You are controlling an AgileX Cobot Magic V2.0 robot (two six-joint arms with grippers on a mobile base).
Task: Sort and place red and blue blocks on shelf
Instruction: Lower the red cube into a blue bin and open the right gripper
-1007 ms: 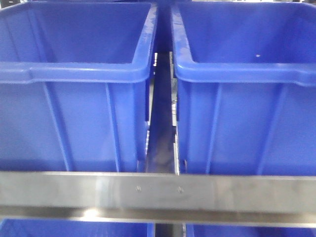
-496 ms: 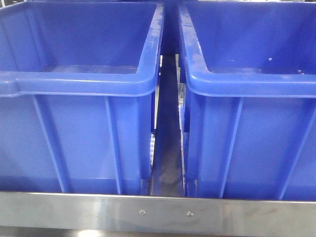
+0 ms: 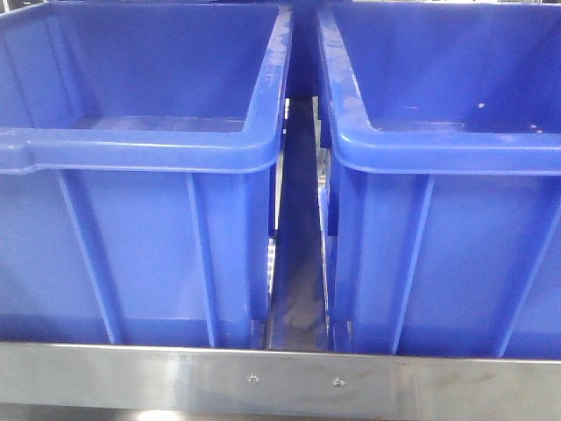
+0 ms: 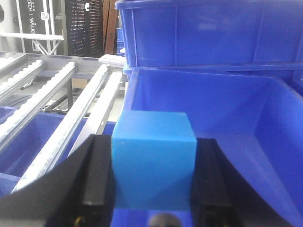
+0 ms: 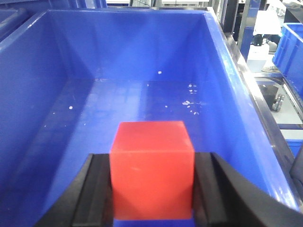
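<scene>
Steel shelf (image 3: 131,381) w/ bins (image 3: 140,153): L gripper (image 4: 152,177) clamps blue cube (image 4: 154,151), R gripper (image 5: 152,187) clamps red cube (image 5: 151,161) by side faces, so prob. light, stiff, non-slip.

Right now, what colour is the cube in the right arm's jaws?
The cube is red; best in right wrist view.

2 blue bins (image 3: 131,149); red block (image 5: 151,165); blue block (image 4: 154,156).

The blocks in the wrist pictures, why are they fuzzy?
Left wrist view: the blue block, held in the left hand, sits right by the lens, so its edges look soft. Right wrist view: likewise the red block in the right hand; the bin floor's white specks look sharper.
</scene>
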